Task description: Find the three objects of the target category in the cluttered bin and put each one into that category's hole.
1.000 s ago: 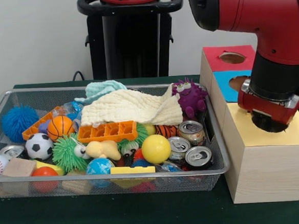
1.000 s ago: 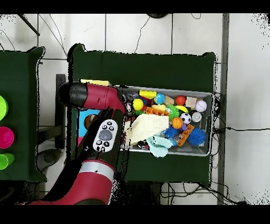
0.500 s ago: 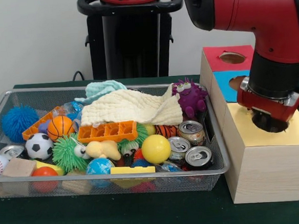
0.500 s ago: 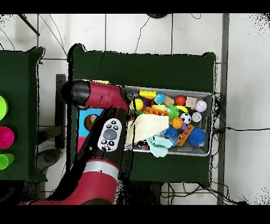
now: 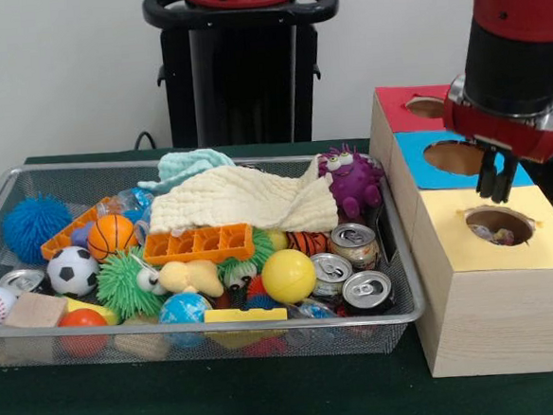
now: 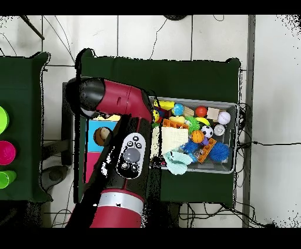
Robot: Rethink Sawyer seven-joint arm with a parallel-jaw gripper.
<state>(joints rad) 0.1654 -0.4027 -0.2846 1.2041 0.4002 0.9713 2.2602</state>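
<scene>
Front view first: the gripper (image 5: 496, 179) hangs just above the yellow-topped section of the wooden box (image 5: 489, 321), its two dark fingers (image 5: 488, 176) close together and pointing down with nothing between them. Right below, the yellow hole (image 5: 499, 222) shows something silvery lying inside, too small to make out. Behind it sit the blue hole (image 5: 454, 157) and, furthest back, the red hole (image 5: 427, 108).

Over to the wire bin (image 5: 401, 289), just beside the box: three cans (image 5: 357, 266) stand clustered in the corner nearest the box, tops up, touching one another. A fourth can (image 5: 21, 280) lies at the opposite end, next to the soccer ball (image 5: 72, 270). A yellow ball (image 5: 289, 275) sits right against the can cluster, and the purple plush monster (image 5: 353, 181) is behind them. A cream cloth (image 5: 243, 199) drapes over the middle of the pile, with an orange tray (image 5: 198, 243) lying in front of it. A blue spiky ball (image 5: 35, 225) fills the far-end corner.

Overhead view: the red arm (image 6: 120, 152) covers the box side and part of the bin.
</scene>
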